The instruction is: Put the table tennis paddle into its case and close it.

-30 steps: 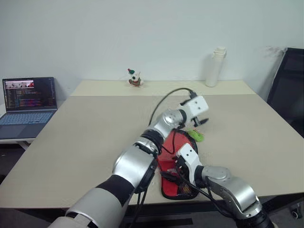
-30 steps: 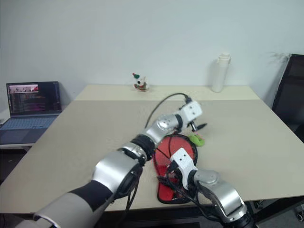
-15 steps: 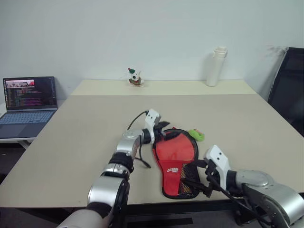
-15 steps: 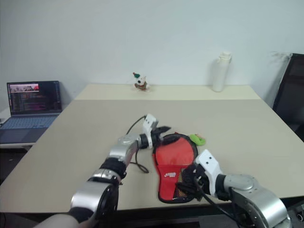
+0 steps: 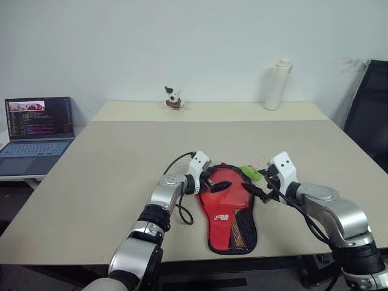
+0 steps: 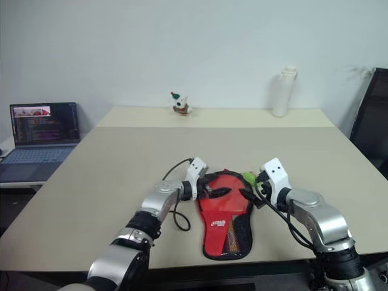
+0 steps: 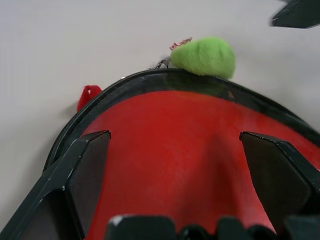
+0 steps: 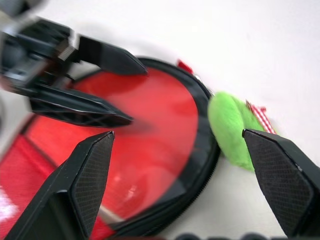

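Against white wall — beige table (image 5: 109, 163), laptop (image 5: 37, 130) left.

The paddle-shaped red and black zip case (image 5: 227, 209) looks like soft cloth, its red panel smooth with a faint sheen, its narrow end near the desk's front edge of black open mesh. The fuzzy green pull tag (image 7: 204, 56) looks like plush. The wide beige desk (image 5: 109, 163) is smooth and matt. Both grippers' black fingers (image 8: 87, 177) look like hard textured plastic.
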Robot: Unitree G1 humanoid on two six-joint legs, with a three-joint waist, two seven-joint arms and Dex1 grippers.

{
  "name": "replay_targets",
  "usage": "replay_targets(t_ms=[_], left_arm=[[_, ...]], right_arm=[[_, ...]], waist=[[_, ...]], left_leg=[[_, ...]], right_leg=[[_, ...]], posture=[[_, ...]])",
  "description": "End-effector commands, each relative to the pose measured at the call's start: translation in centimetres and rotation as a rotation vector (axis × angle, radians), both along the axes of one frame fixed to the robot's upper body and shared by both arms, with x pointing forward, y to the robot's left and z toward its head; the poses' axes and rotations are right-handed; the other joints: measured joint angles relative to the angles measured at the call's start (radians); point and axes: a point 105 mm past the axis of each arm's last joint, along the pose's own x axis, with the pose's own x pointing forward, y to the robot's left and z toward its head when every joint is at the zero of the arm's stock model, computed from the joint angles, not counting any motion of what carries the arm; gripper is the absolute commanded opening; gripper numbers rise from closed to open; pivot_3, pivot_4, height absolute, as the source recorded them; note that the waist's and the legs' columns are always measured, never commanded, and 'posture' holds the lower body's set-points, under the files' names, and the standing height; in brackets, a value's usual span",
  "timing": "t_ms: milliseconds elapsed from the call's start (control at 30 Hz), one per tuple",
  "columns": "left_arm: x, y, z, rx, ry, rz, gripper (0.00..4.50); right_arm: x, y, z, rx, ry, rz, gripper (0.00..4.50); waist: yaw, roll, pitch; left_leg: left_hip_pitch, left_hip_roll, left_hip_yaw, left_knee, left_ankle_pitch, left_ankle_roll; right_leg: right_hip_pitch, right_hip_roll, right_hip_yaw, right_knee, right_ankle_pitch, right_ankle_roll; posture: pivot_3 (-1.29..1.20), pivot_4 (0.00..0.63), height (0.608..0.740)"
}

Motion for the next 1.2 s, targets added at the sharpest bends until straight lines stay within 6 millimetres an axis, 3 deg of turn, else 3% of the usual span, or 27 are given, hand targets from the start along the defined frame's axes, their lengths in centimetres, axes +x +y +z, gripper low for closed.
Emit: replay_targets(t_ms=[33, 400, 567, 667, 1033, 1200], left_arm=[[-0.6, -0.1, -1.5, 0.053, 0.001, -0.029, 4.49], [-1.0, -0.6, -2.1, 0.085, -0.020, -0.067, 4.49], [-1.4, -1.1, -2.3, 0.093, -0.028, -0.094, 4.49], [-1.7, -1.1, -2.6, 0.103, -0.029, -0.105, 4.50], [-3.0, -4.1, -2.9, 0.124, -0.051, -0.205, 4.50], [-3.5, -5.5, -3.6, 0.133, -0.043, -0.231, 4.50]], right_arm=[[1.2, 0.8, 1.3, 0.000, -0.090, 0.000, 4.50], [5.0, 1.0, -0.8, -0.013, -0.120, -0.120, 4.50], [6.4, 0.0, -1.6, -0.005, -0.117, -0.200, 4.50], [6.7, -0.2, -1.8, 0.029, -0.099, -0.231, 3.92], [6.7, -1.4, -2.2, 0.098, -0.052, -0.300, 0.12], [6.5, -1.5, -1.9, 0.122, -0.046, -0.316, 0.06]], waist=[[-0.001, 0.000, 0.000], [-0.001, 0.001, -0.001], [-0.001, 0.002, -0.001], [-0.001, 0.002, -0.001], [0.009, 0.004, -0.002], [0.011, 0.004, -0.003]], left_leg=[[0.000, 0.000, 0.000, 0.000, 0.000, 0.000], [0.002, 0.000, 0.000, 0.001, 0.000, 0.000], [0.002, 0.000, 0.001, 0.001, 0.000, 0.000], [0.002, 0.000, 0.000, 0.001, 0.000, 0.000], [0.002, -0.002, 0.000, 0.001, 0.000, 0.000], [0.002, -0.002, 0.000, 0.002, 0.000, 0.000]], right_leg=[[0.000, 0.000, 0.000, 0.000, 0.000, 0.000], [0.002, 0.000, 0.000, 0.001, 0.000, 0.000], [0.001, 0.000, 0.000, 0.001, 0.000, 0.000], [0.001, -0.001, 0.000, 0.001, 0.000, 0.000], [0.002, -0.002, 0.000, 0.001, 0.000, 0.000], [0.003, -0.003, 0.000, 0.000, 0.000, 0.001]], posture=[[0.00, 0.150, 0.740], [0.00, 0.150, 0.740], [0.00, 0.150, 0.740], [0.00, 0.150, 0.740], [0.00, 0.150, 0.740], [0.00, 0.150, 0.740]])
